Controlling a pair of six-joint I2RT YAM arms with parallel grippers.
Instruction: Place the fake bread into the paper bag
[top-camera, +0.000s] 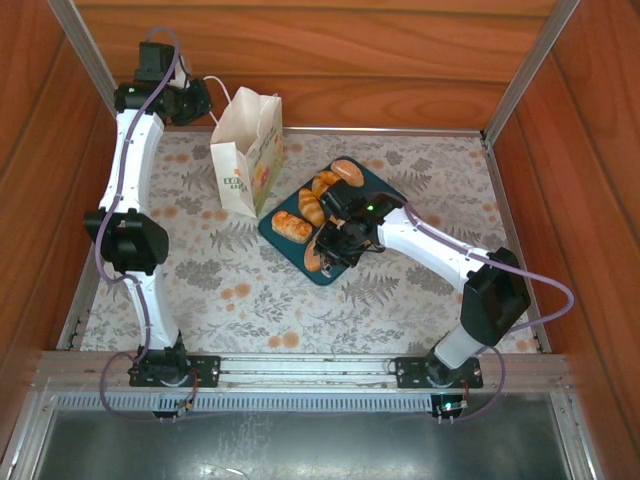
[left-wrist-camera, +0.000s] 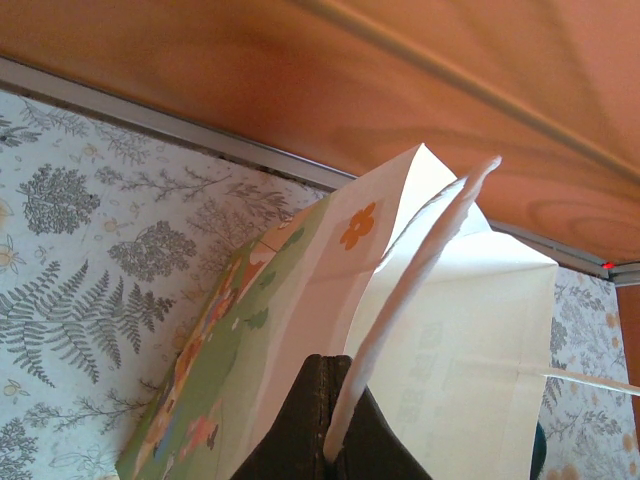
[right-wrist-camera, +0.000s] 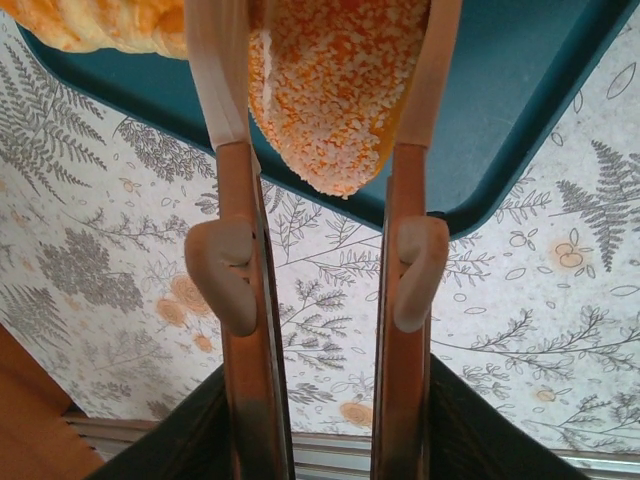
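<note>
Left arm's dark fingers (left-wrist-camera: 290, 445) clench the handle of the white printed paper bag (left-wrist-camera: 300, 320), apparently to keep it open on the fern-patterned bench (left-wrist-camera: 90, 260). Right arm's fingers (right-wrist-camera: 175, 440) squeeze tan tongs (right-wrist-camera: 238, 300) around a crumb-coated orange toy roll (right-wrist-camera: 335, 90) on the dark teal tray (right-wrist-camera: 520, 100).

Roll (right-wrist-camera: 335, 100) tip off-frame (right wrist)

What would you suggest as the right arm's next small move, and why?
Probably squeeze the right claw slightly firmer: its tongs flank the crumbed bread on the teal tray, and the left claw holds the paper bag by its handle.
</note>
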